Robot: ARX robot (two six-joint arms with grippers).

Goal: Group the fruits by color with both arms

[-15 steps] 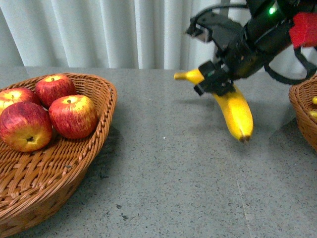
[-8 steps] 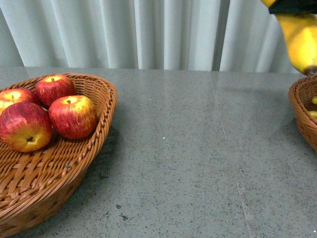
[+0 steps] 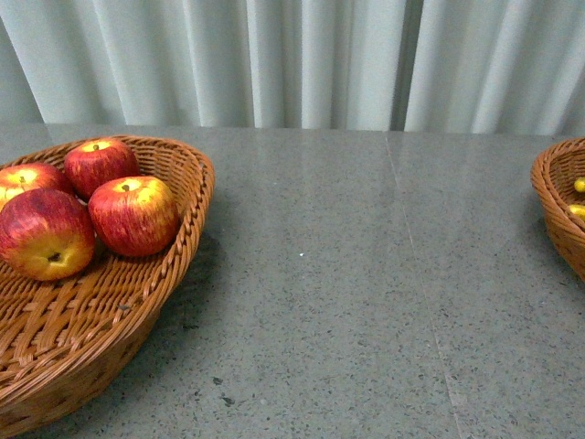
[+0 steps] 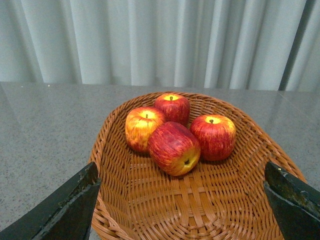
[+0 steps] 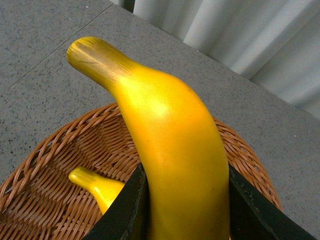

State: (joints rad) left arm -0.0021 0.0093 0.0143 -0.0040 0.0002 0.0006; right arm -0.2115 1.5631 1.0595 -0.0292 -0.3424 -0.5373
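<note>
So the right tool [image 5: 182, 210] is clamped round the middle of a banana [image 5: 165, 145] over the banana basket [image 5: 45, 165], a smooth, stiff, light-looking, probably slippery thing, while the left tool [image 4: 182, 210] hangs wide open and empty above the apples [image 4: 175, 132].

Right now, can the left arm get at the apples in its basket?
Probably yes: the left gripper is open and empty, facing the apples in the wicker basket, with nothing between them.

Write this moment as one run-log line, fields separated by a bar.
right gripper: shut on banana above banana basket | left gripper: open, empty, above apple basket | four apples inside
</note>
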